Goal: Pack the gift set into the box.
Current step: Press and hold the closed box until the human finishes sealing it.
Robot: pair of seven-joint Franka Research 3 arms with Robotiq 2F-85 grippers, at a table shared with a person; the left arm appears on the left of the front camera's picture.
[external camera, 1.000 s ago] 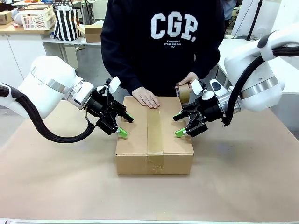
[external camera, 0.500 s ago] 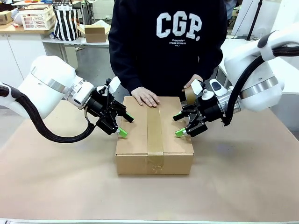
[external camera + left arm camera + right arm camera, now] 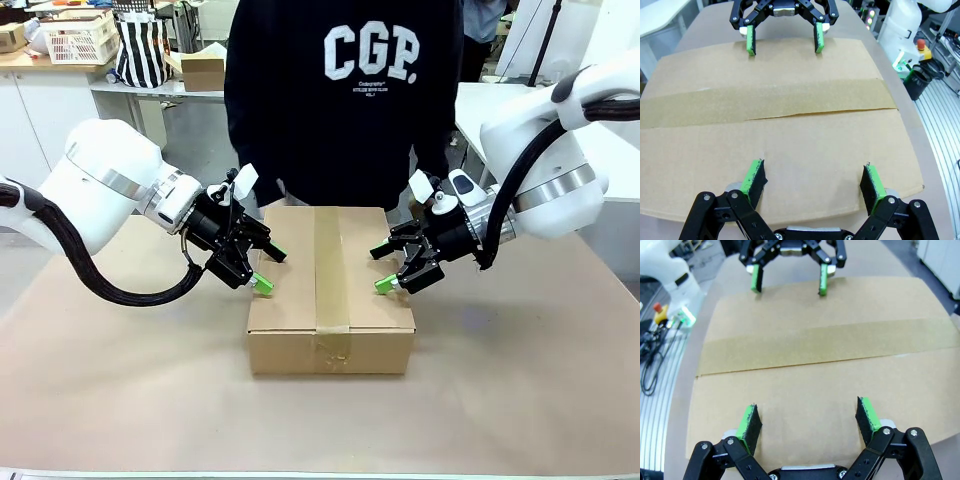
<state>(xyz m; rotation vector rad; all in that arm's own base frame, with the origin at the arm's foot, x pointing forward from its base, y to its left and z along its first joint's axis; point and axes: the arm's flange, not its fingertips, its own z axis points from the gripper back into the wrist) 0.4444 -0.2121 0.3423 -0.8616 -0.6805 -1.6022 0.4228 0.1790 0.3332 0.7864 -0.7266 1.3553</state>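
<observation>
Here the box (image 3: 330,290) is shown closed on the table (image 3: 120,390), its top seam sealed by a strip of brown tape (image 3: 331,270) that runs from the far edge over the near edge. The gift set is not visible. The left arm is brought in from the left side and bent downward, so that the left gripper (image 3: 264,270) is held at the left edge of the box top; its fingers (image 3: 754,176) are spread wide and nothing is held between them. The right arm is mirrored on the opposite side, with the right gripper (image 3: 381,268) held at the right edge of the box top; its fingers (image 3: 749,422) are likewise spread wide and empty. In each wrist view the opposite gripper is seen across the taped lid. A person in a dark sweatshirt (image 3: 345,100) is seen standing just behind the box.
</observation>
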